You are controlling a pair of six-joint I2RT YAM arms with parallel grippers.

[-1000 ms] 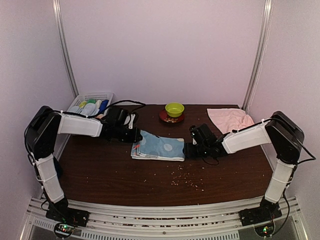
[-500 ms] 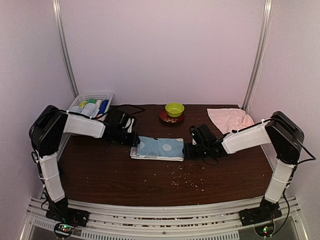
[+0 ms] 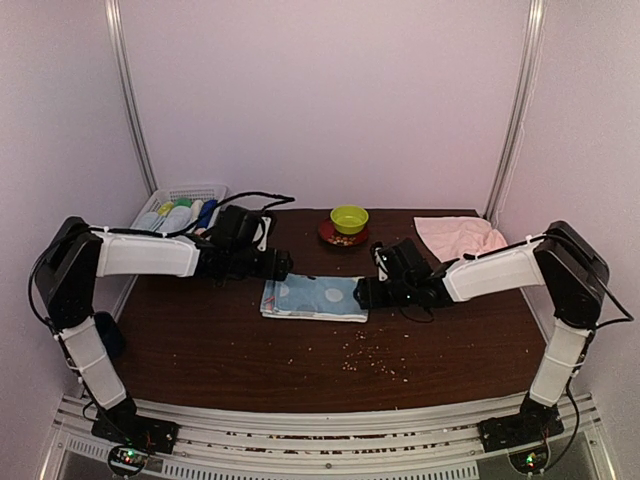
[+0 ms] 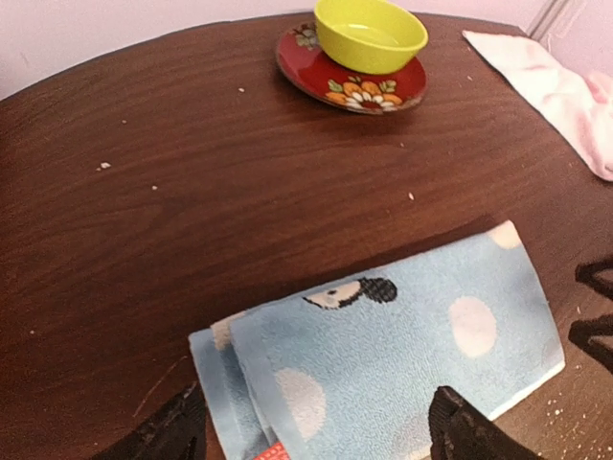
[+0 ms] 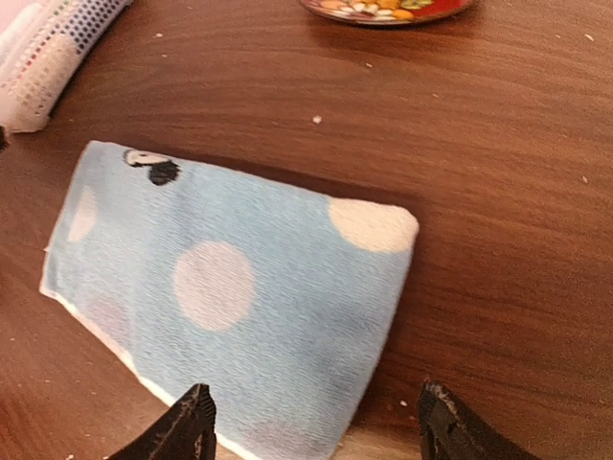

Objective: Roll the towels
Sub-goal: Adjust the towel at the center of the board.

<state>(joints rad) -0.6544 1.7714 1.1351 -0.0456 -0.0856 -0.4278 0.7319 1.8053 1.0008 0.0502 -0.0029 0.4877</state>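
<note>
Grippers first: the left gripper (image 4: 316, 436) hangs spread wide over the left end of the blue towel (image 4: 402, 335), clamping nothing. The right gripper (image 5: 316, 439) is the same story at the opposite end, jaws apart with nothing pinched. The blue towel lies flat in the middle of the table (image 3: 230, 360), folded into a strip, with layered edges showing at the left end. The pink towel (image 3: 460, 238) sits loose in the far right corner, well apart from both arms.

Judging by that, no roll has started yet. To do it well, the robot should probably pick one short end, get the fingers onto every layer there, and turn that edge over tight before working along the strip. The other arm could pin the far end so the cloth doesn't skate on the smooth wood. Soft cloth sags, so a loose first turn likely means a floppy roll. The green bowl (image 3: 349, 217) on its red plate (image 3: 328, 237) sits just behind, so the wrists want to keep clear of those.
</note>
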